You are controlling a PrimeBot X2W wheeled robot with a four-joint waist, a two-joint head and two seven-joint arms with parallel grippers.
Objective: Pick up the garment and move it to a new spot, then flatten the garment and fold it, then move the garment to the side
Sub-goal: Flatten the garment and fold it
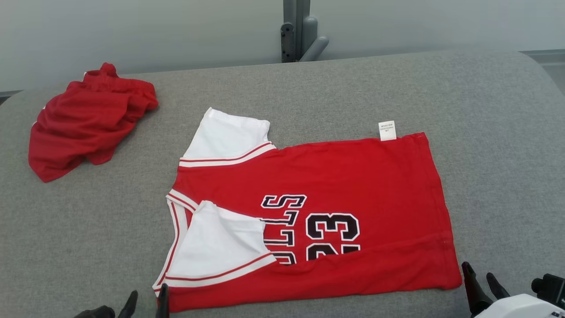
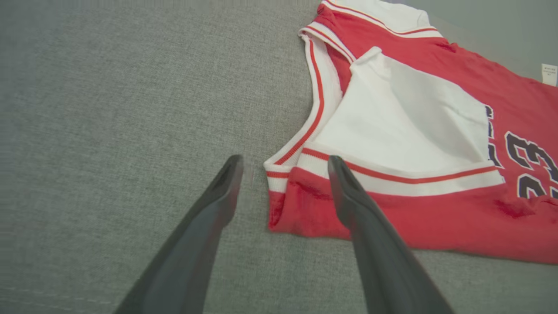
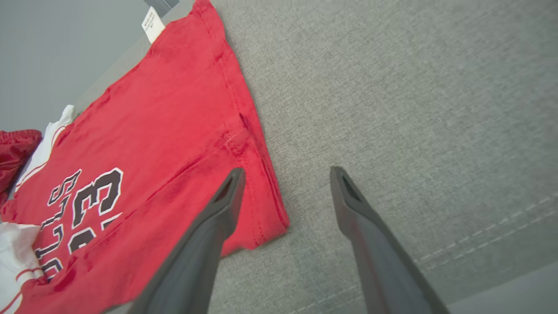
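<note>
The garment [image 1: 335, 185] is a red jersey with white sleeves and black "23" lettering, lying on the grey table with its near long edge folded over. My left gripper [image 1: 148, 301] stands open at the jersey's near left corner; in the left wrist view the open left gripper [image 2: 283, 163] straddles that corner of the garment [image 2: 436, 209], holding nothing. My right gripper [image 1: 481, 276] is open just off the near right corner; in the right wrist view the right gripper [image 3: 285, 174] hangs above the hem corner of the garment [image 3: 152, 144], empty.
A crumpled pile of red shorts [image 1: 86, 121] lies at the far left of the grey table [image 1: 494, 132]. A grey stand [image 1: 296, 31] rises behind the table's far edge. A white label [image 1: 387, 130] sticks out from the jersey's far edge.
</note>
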